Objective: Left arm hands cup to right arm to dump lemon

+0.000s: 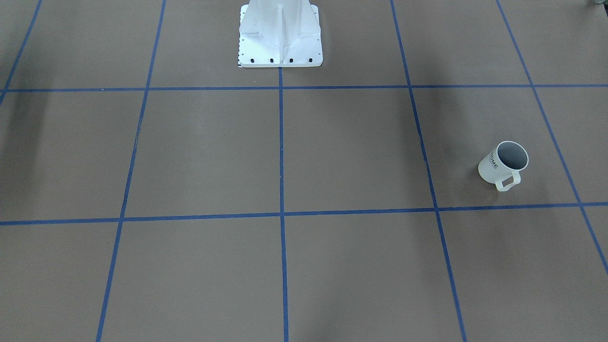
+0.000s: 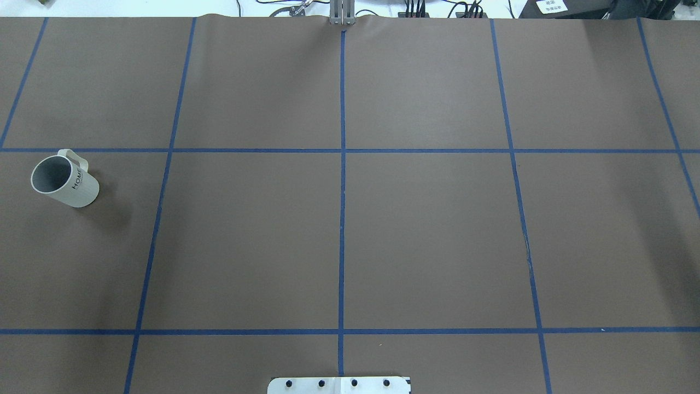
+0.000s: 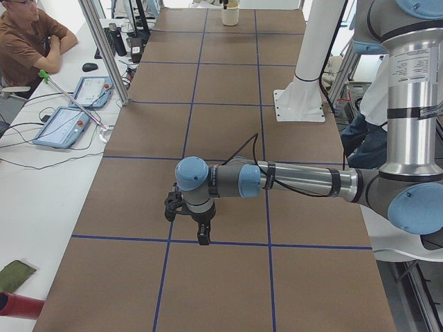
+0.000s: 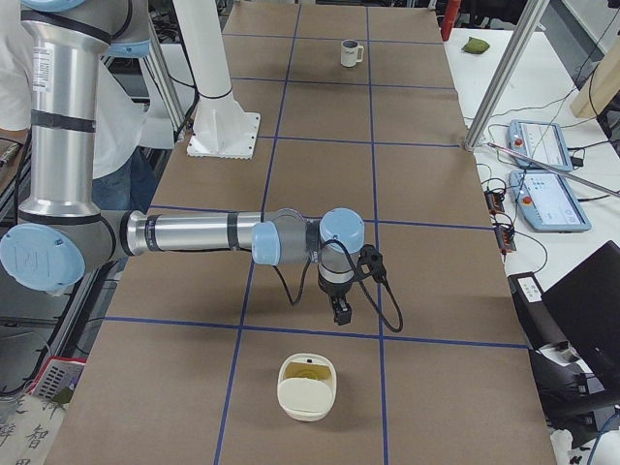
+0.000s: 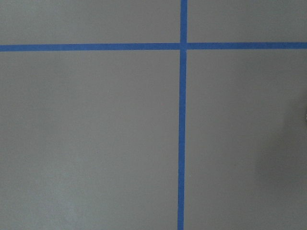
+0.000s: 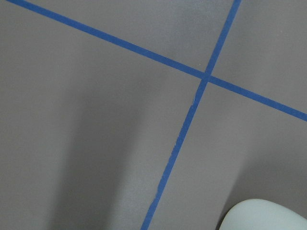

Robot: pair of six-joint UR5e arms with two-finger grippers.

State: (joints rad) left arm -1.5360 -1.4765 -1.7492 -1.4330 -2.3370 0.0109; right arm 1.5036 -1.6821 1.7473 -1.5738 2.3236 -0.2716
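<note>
The white "HOME" cup [image 1: 502,164] stands upright on the brown table, its handle toward the operators' side. It is at the far left in the overhead view [image 2: 64,180] and small at the far end in the exterior right view [image 4: 351,52]. Its inside shows only grey. A small cream bin with a swing lid stands open, yellowish inside. The left gripper [image 3: 201,236] hangs raised above the table and hides the cup in the exterior left view. The right gripper [image 4: 341,312] hangs just behind the bin. I cannot tell whether either is open or shut.
The white robot base [image 1: 280,38] stands at the table's robot-side edge [image 2: 339,385]. The bin's rim shows at the right wrist view's bottom right [image 6: 266,215]. An operator [image 3: 28,38], teach pendants [image 3: 62,126] and metal posts [image 3: 104,48] stand along the far side.
</note>
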